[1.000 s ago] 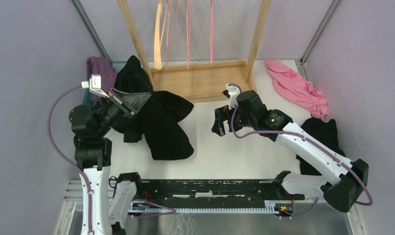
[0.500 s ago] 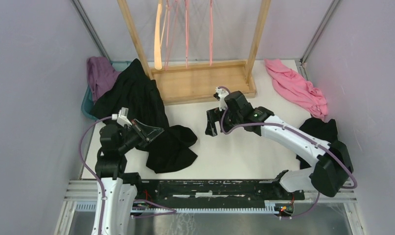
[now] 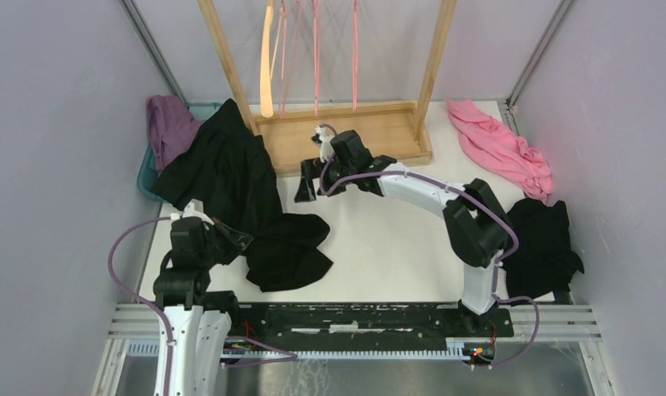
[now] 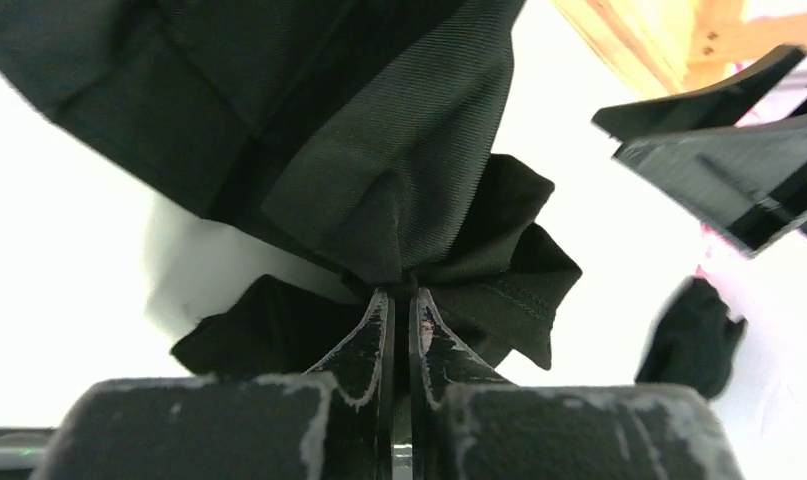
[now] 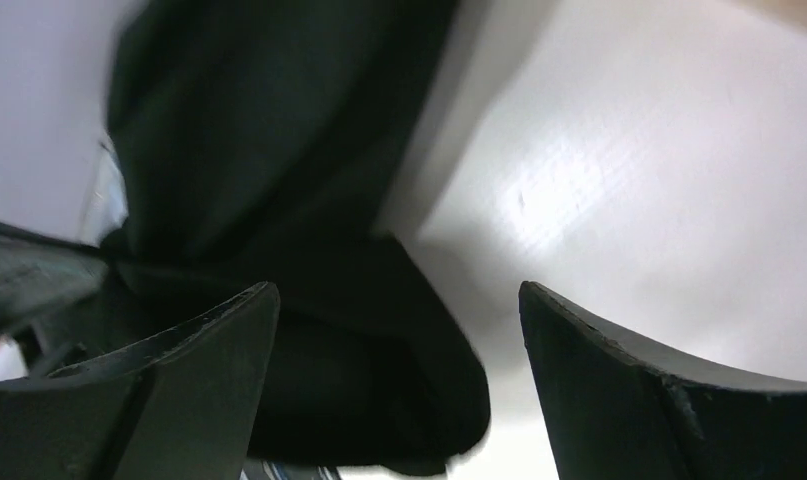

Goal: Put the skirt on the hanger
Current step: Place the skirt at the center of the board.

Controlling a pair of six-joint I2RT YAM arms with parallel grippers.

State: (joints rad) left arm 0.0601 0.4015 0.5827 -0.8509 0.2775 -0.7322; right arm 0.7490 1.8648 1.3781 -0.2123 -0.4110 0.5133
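Right gripper (image 3: 306, 188) swung left, jaws spread wide, empty, just before wooden rack (image 3: 346, 136), beside skirt (image 3: 230, 173). Left gripper (image 4: 399, 295) dropped nearer, pinching skirt fold. Skirt lies left-front of rack; hanger (image 3: 266, 66) hangs inside rack, bare. Probably two-arm spreading next.

Skirt (image 3: 230, 173): black fabric, crumpled, not on the hanger. It lies in a long band from the left rear of the table (image 3: 395, 239) toward its near centre. One bunched fold of twill cloth (image 4: 379, 150) is clamped between the closed fingers of the left gripper (image 4: 400, 295).

Hanger (image 3: 266, 66): pale beige, thick-armed. It hangs edge-on inside the wooden rack (image 3: 346, 136), bare.
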